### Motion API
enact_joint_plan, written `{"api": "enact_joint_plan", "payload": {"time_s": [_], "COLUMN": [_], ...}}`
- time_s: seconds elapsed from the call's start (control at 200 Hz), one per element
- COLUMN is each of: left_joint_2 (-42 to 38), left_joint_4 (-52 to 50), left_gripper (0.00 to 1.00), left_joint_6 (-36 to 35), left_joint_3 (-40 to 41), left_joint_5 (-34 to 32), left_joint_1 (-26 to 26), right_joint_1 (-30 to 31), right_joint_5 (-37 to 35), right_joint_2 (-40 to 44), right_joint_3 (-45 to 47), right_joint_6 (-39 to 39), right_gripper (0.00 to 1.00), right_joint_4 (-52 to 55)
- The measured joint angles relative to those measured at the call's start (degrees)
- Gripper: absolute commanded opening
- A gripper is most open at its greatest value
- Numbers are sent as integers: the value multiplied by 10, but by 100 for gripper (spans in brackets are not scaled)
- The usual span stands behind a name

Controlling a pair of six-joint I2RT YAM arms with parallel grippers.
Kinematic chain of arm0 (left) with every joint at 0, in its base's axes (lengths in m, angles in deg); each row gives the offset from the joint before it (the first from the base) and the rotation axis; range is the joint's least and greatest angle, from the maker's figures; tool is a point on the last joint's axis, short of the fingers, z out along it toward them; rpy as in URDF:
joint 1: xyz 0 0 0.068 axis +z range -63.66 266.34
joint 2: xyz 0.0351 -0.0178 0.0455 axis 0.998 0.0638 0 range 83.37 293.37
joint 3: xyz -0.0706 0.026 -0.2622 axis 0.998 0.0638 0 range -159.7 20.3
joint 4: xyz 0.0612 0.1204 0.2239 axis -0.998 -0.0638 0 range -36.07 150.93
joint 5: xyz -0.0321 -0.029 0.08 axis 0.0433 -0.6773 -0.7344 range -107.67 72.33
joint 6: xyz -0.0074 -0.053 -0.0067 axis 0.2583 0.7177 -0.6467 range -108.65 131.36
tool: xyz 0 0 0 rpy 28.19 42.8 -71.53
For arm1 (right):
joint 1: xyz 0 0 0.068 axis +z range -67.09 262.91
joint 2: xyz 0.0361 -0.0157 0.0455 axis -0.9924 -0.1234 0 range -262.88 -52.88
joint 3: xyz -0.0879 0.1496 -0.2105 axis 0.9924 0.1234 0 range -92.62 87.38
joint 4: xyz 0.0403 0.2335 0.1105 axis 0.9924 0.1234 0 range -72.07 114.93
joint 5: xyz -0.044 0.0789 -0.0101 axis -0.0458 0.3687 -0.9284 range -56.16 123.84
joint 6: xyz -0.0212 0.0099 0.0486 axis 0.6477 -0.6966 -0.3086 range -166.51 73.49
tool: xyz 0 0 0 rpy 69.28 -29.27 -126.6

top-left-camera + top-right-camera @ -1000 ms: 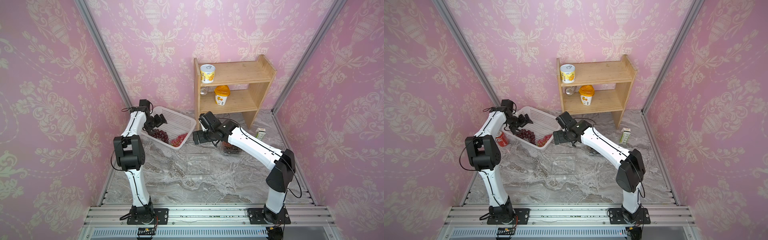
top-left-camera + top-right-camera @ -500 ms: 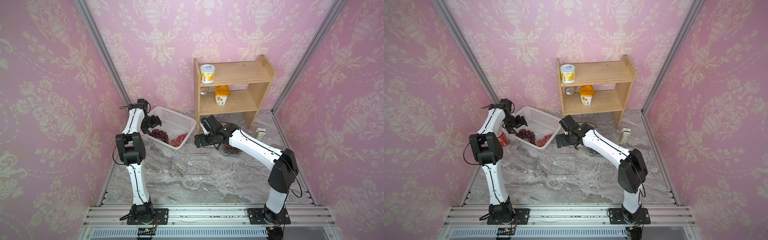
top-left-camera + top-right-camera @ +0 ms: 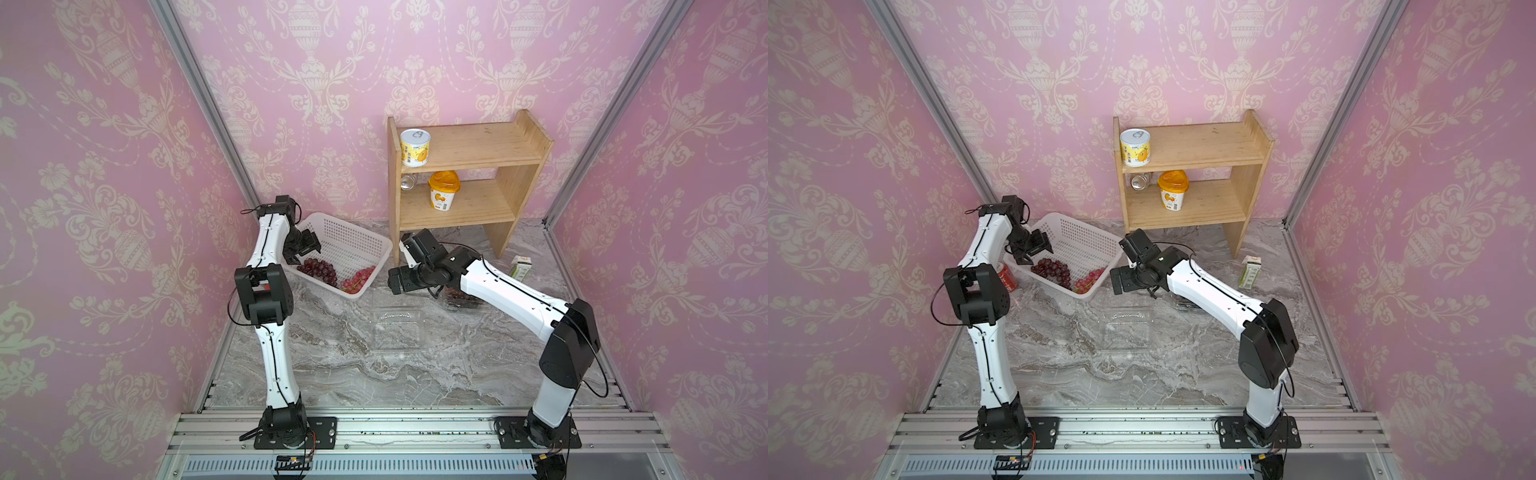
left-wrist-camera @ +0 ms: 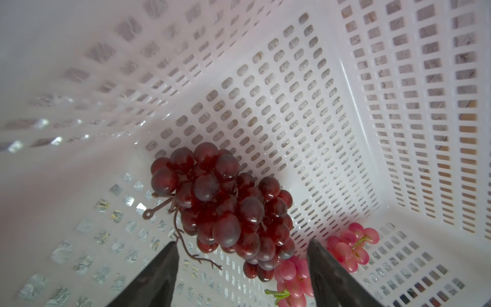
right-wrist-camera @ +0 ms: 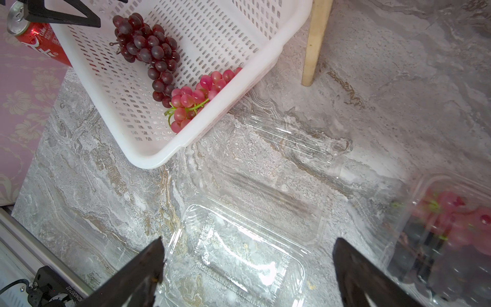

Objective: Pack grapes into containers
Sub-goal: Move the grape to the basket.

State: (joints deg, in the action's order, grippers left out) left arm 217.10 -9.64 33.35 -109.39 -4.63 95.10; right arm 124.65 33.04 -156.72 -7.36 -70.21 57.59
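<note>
A dark red bunch of grapes (image 3: 318, 270) (image 4: 225, 207) and a pink bunch (image 3: 359, 279) (image 5: 196, 95) lie in the tilted white basket (image 3: 345, 241). My left gripper (image 3: 303, 257) (image 4: 241, 242) is inside the basket, open, its fingers above the dark bunch without gripping it. My right gripper (image 3: 392, 282) (image 5: 248, 239) hangs open over an empty clear container (image 3: 397, 328) (image 5: 239, 252) whose lid lies flat. A second container (image 3: 461, 301) (image 5: 451, 226), partly under the right arm, holds pink and dark grapes.
A wooden shelf (image 3: 469, 174) with two yellow-labelled tubs (image 3: 442, 191) stands behind the right arm. A red can (image 3: 1007, 276) stands beside the basket's left side. A small carton (image 3: 521, 266) stands at the right. Pink walls close in both sides.
My left gripper has dropped slightly and moved left in the basket, and its jaws have narrowed a little. My right gripper has dropped slightly, with hardly any sideways movement.
</note>
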Motion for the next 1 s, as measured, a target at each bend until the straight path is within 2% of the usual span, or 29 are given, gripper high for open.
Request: {"api": "enact_joint_plan", "payload": {"time_s": [0.215, 0.79, 0.885, 1.001], "left_joint_2": [10, 29, 40, 71], "left_joint_4": [-3, 3, 2, 0], "left_gripper": [75, 78, 78, 78], "left_joint_6": [-5, -5, -5, 0], "left_joint_3": [3, 34, 20, -34], "left_joint_5": [-4, 1, 2, 6], "left_joint_1": [-11, -40, -41, -42], "right_joint_1": [0, -1, -1, -3], "right_joint_5": [0, 0, 0, 0], "right_joint_2": [0, 0, 0, 0], "right_joint_3": [0, 10, 10, 14], "right_joint_6": [0, -1, -1, -1], "right_gripper": [100, 100, 100, 100], "right_joint_4": [0, 0, 0, -3]}}
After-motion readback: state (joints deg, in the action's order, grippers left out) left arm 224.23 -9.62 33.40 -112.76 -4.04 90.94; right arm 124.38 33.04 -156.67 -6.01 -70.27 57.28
